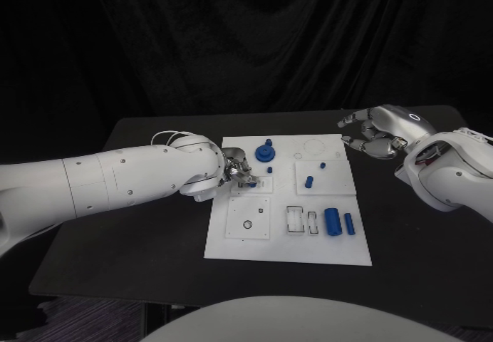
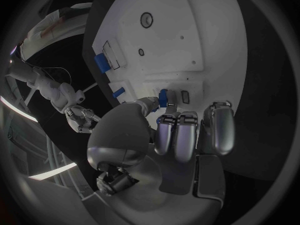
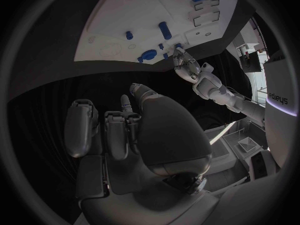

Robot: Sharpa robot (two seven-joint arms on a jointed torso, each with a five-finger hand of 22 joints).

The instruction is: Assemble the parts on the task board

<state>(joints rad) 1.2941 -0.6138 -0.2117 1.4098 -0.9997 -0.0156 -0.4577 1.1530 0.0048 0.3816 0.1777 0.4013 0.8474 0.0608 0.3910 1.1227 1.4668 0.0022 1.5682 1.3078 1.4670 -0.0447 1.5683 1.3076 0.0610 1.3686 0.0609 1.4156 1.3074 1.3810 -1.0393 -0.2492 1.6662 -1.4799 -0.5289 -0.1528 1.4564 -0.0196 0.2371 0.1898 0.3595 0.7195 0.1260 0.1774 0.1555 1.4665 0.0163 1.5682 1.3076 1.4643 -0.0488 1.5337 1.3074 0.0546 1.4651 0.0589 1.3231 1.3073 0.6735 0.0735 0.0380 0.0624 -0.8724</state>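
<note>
Several small blue parts (image 1: 332,219) lie on the task board (image 1: 231,242). Left hand (image 1: 235,174) pinches one tiny peg (image 2: 163,98) over the board's left middle; light, stiff, probably slippery. Right hand (image 1: 376,132) hovers far right, fingers loosely curled, holding nothing.

Head camera looks down; wrist cameras sit close — all share the task board (image 1: 290,242).

arms: glossy white shells, small dark screws | left hand (image 1: 236,173), right hand (image 1: 378,133): silver | wrists: thin white cables
</note>
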